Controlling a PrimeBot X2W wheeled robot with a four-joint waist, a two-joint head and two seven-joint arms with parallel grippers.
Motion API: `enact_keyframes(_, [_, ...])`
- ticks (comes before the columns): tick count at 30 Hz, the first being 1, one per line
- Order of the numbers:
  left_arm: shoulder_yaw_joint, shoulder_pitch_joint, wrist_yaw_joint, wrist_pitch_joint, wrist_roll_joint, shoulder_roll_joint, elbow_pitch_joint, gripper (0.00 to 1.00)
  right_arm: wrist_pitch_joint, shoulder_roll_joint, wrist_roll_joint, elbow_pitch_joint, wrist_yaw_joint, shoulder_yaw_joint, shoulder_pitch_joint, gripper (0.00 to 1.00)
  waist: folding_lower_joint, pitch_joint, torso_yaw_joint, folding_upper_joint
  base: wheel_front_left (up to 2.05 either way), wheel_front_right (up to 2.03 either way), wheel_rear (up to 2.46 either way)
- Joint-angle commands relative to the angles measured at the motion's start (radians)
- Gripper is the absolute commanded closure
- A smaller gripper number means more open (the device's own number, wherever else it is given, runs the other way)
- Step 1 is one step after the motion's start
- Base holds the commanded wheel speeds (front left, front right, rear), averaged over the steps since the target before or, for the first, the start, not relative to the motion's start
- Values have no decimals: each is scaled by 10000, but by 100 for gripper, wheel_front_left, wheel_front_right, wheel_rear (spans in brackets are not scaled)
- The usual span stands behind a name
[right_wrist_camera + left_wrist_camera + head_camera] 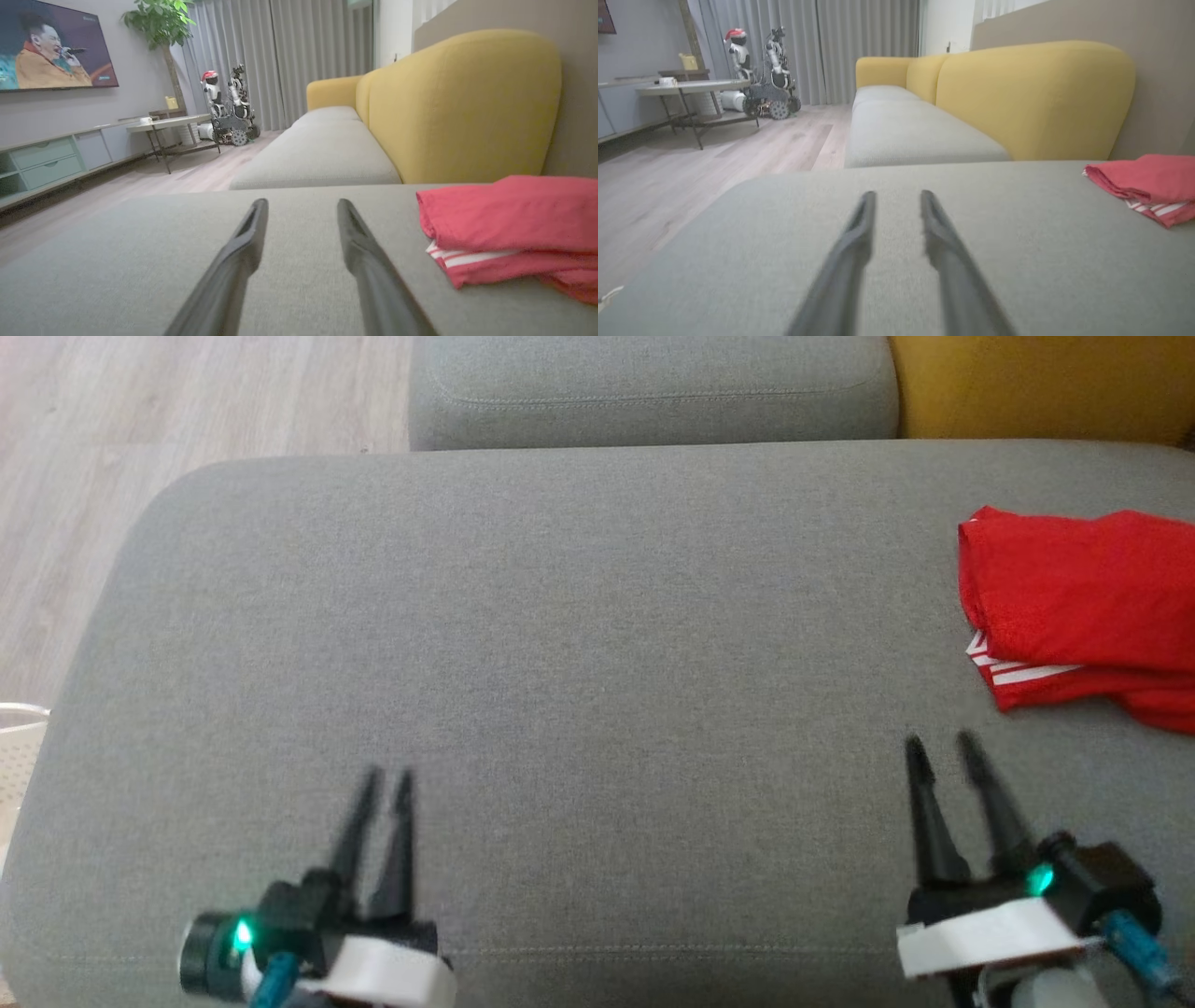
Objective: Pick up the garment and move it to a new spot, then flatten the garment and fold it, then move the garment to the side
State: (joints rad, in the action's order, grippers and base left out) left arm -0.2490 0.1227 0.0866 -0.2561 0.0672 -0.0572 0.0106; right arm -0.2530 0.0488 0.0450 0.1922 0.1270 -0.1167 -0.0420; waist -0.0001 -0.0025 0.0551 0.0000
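The garment (pixel 1083 602) is red with white stripes and lies folded at the right edge of the grey ottoman (pixel 560 644); it also shows at the right in the left wrist view (pixel 1148 184) and the right wrist view (pixel 509 219). My left gripper (pixel 387 779) hovers over the ottoman's front left, far from the garment, its fingers apart with nothing between them (pixel 896 196). Over the front right is my right gripper (pixel 943 747), just short of the garment's near edge, also open and holding nothing (pixel 302 205).
A grey sofa seat (pixel 653 387) with a yellow backrest (pixel 1036 383) stands beyond the ottoman. Wooden floor (pixel 140 429) lies to the left. A pale basket rim (pixel 19 728) shows at the left edge. A table (pixel 691 88) and a parked robot (pixel 766 79) stand further off.
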Motion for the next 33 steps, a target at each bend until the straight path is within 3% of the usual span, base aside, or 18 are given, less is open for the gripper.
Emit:
enact_keyframes(1, [-7, 19, 1, 4, 6, 0, -50, 100, 0, 0, 6, 48, 0, -4, -14, 100, 1, 1, -1, 0, 0, 0, 0])
enact_keyframes(33, [580, -442, -526, 668, 3995, -196, -905, 100, 669, 213, 4046, 371, 7, 270, 273, 100, 1, 15, -135, 0, 0, 0, 0])
